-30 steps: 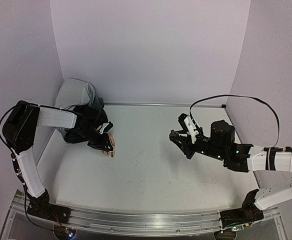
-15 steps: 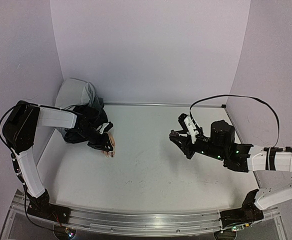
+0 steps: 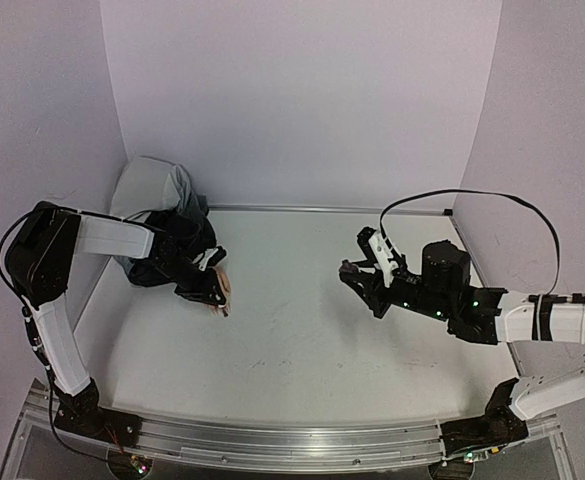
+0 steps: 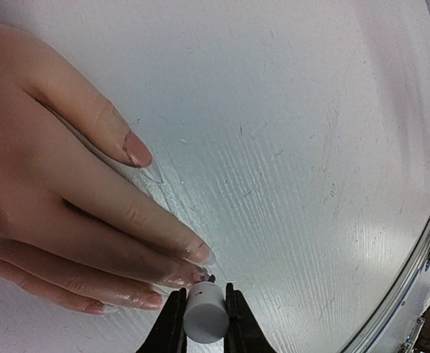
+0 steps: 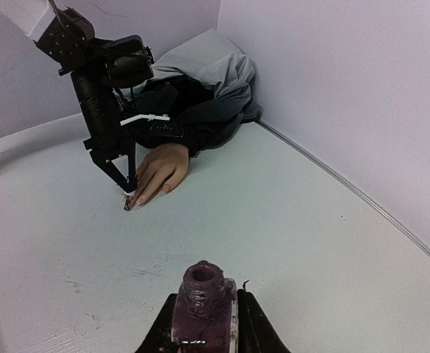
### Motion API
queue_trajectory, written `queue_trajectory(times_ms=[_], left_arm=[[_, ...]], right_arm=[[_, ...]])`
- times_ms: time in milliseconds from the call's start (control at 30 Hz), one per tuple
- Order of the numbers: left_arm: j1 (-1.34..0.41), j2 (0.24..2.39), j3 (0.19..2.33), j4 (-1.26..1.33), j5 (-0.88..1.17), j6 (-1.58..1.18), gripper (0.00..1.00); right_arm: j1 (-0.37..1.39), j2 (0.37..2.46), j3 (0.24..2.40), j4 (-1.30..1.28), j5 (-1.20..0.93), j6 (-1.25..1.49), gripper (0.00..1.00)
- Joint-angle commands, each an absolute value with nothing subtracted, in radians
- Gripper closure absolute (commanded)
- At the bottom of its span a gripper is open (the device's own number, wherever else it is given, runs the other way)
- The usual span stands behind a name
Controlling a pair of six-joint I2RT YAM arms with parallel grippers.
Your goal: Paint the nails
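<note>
The nails (image 4: 136,150) are seen at the fingertips of a peach hand (image 4: 45,184) that lies palm down on the white worktop (image 3: 302,330), at its left side near the left wall, with the fingers spread slightly and pointed out over the bare surface. In the left wrist view the nail on the finger that stands apart is seen as pale pink and glossy. The nail of the finger nearest the jaws is darkened and purplish, and the same dark tip is picked out in the right wrist view. The remaining nails are pale pink too.

A small dark brush (image 4: 211,278) is held just at that darkened nail; whether it touches cannot be told. It projects from a white cap (image 4: 203,323), on which the jaws of the left gripper (image 4: 203,318) are clamped.

The wrist of the hand is covered by a black sleeve (image 5: 192,125), behind which a grey cloth (image 3: 157,185) is bunched in the far left corner.

Well apart, at the right of the worktop, an uncapped purple bottle (image 5: 203,298) is gripped upright between the jaws of the right gripper (image 5: 206,320). No lettering on it can be read.
</note>
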State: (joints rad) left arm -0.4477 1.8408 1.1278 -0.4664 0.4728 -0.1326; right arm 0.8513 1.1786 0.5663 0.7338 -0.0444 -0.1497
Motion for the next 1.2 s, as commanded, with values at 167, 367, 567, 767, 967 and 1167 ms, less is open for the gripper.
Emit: queue_trajectory(times_ms=[167, 367, 567, 767, 967, 1167], left_arm=[[-0.443, 1.826, 1.129, -0.439, 0.504, -0.137, 1.00], [-0.443, 1.814, 1.127, -0.430, 0.533, -0.134, 1.00], [-0.443, 1.759, 1.094, -0.403, 0.572, -0.129, 1.00], [-0.442, 1.709, 1.078, -0.396, 0.474, -0.136, 1.00], [-0.439, 1.753, 1.132, -0.429, 0.445, -0.138, 1.00], [-0.435, 1.778, 1.167, -0.446, 0.431, -0.132, 1.00]], right_arm=[[0.849, 1.177, 0.572, 0.805, -0.052, -0.150, 1.00], [0.849, 1.178, 0.573, 0.805, -0.052, -0.149, 1.00], [0.849, 1.186, 0.574, 0.805, -0.051, -0.149, 1.00], [0.848, 1.184, 0.575, 0.805, -0.056, -0.148, 1.00], [0.848, 1.184, 0.574, 0.805, -0.058, -0.149, 1.00], [0.848, 1.180, 0.572, 0.805, -0.057, -0.149, 1.00]])
